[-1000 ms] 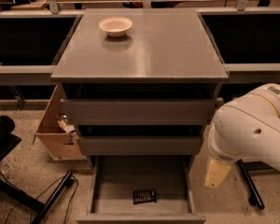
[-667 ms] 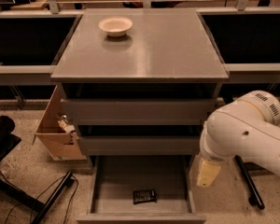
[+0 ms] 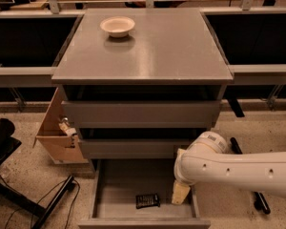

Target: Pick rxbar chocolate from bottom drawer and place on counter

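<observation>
The rxbar chocolate [image 3: 148, 201] is a small black bar lying flat on the floor of the bottom drawer [image 3: 119, 187], near its front. The drawer is pulled out at the foot of the grey cabinet. My white arm reaches in from the right. My gripper [image 3: 180, 192] hangs pale at the arm's end over the drawer's right side, just right of the bar and apart from it. The counter [image 3: 157, 46] is the broad grey slab on top of the cabinet.
A round off-white bowl [image 3: 117, 26] stands on the counter at the back left. Two wider shut drawer fronts [image 3: 140, 113] sit above the open drawer. A cardboard box [image 3: 57, 135] stands left of the cabinet. Black cables and a stand [image 3: 47, 204] lie on the floor at left.
My arm has swung left and down, bringing the gripper from beside the cabinet to over the right side of the open drawer. The bar has not moved.
</observation>
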Robot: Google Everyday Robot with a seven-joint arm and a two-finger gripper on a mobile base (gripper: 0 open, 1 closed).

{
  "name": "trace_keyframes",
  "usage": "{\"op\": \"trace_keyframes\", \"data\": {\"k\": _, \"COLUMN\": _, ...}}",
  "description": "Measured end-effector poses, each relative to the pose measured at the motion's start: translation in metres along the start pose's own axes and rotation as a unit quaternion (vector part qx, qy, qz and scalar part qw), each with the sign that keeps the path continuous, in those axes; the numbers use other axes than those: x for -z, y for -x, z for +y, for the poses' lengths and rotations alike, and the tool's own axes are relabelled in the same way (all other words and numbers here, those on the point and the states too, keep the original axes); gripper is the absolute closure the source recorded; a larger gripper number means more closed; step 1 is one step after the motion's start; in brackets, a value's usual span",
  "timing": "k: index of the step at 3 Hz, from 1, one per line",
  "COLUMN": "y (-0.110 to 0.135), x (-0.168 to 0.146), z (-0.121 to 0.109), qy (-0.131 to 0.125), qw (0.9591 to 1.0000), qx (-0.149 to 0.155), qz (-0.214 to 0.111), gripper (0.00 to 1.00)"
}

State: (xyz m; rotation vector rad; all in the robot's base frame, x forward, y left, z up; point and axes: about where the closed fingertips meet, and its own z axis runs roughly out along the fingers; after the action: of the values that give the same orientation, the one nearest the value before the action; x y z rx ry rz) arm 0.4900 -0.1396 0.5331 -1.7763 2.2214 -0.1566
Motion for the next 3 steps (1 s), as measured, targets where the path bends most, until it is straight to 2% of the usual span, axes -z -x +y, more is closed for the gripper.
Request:
{"op": "trace_keyframes", "data": {"k": 1, "y": 0.005, "x": -0.066, "z": -0.006, "qy": -0.015, "qw": 0.9995, "qx": -0.017, "qz": -0.023, "gripper": 0.00}}
{"op": "trace_keyframes", "data": {"k": 2, "y": 0.005, "x": -0.065, "z": -0.006, "qy": -0.014, "qw": 0.9995, "qx": -0.015, "qz": -0.022, "gripper": 0.00}}
{"op": "trace_keyframes", "data": {"k": 3, "y": 0.016, "x": -0.111, "z": 0.011, "qy": 0.013, "qw": 0.9998, "qx": 0.001, "qz": -0.017, "gripper": 0.00}}
